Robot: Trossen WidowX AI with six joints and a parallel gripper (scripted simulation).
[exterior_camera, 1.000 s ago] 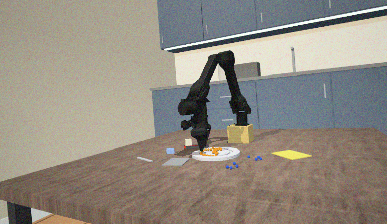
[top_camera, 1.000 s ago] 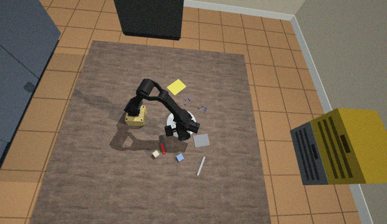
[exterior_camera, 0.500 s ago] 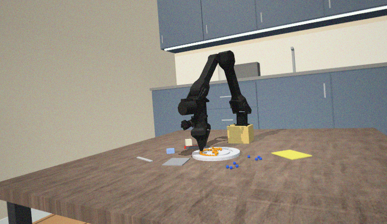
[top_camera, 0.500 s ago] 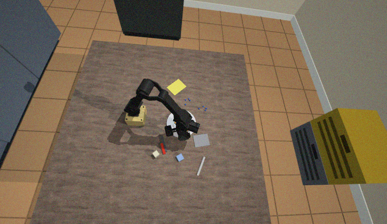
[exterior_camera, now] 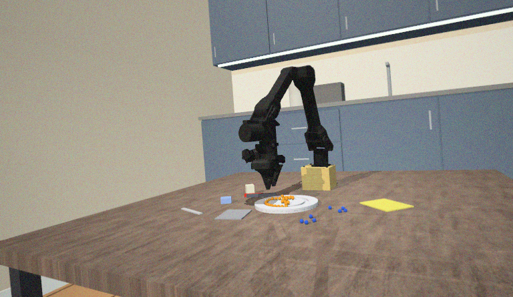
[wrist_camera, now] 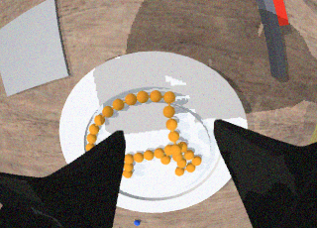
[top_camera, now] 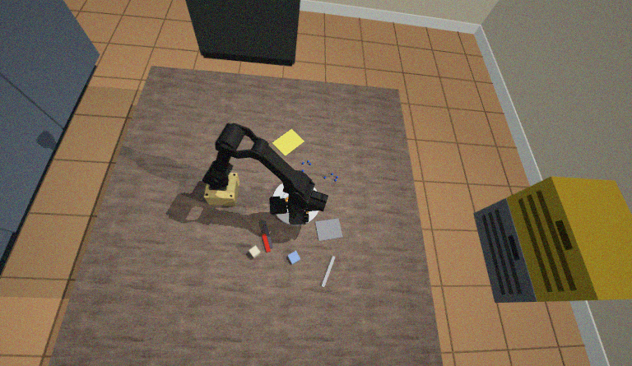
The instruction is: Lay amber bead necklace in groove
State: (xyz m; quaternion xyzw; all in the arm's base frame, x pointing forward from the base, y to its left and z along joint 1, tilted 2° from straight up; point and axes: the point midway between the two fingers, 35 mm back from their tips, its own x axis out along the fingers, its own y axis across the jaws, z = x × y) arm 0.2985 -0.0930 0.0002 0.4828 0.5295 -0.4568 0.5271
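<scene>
Hand (top_camera: 293, 206) (exterior_camera: 270, 186) (wrist_camera: 169, 132) fingers are held apart above the round bead board (top_camera: 279, 191) (exterior_camera: 312, 203) (wrist_camera: 74, 134), with nothing gripped between them. In the exterior view, taken left to right, a pale stick (top_camera: 328, 271) (exterior_camera: 191, 211) is seen first on the desk (top_camera: 233, 306) (exterior_camera: 226, 248) (wrist_camera: 30, 139), followed by a light-blue block (top_camera: 293, 257) (exterior_camera: 226, 200) and a grey square (top_camera: 328, 229) (exterior_camera: 233, 214) (wrist_camera: 32, 50) near the board. Farther back, a cream block (top_camera: 253, 251) (exterior_camera: 249, 188) and a red-and-dark tool (top_camera: 266, 243) (exterior_camera: 260, 195) (wrist_camera: 278, 45) are placed well outside the rim. On the board, the amber bead necklace (top_camera: 286, 199) (exterior_camera: 285, 201) (wrist_camera: 143, 96) is only partly laid: one stretch is curved along the groove, while the rest is led inward and bunched on the middle. In the top view, much of the board is hidden by the arm (top_camera: 279, 169) (exterior_camera: 270, 109). To the right, the yellow base (top_camera: 209, 199) (exterior_camera: 318, 178) is set behind, loose blue beads (top_camera: 331, 173) (exterior_camera: 310, 216) (wrist_camera: 137, 222) are scattered nearer the front, and a yellow sheet (top_camera: 288, 141) (exterior_camera: 386, 204) is laid flat beyond them
</scene>
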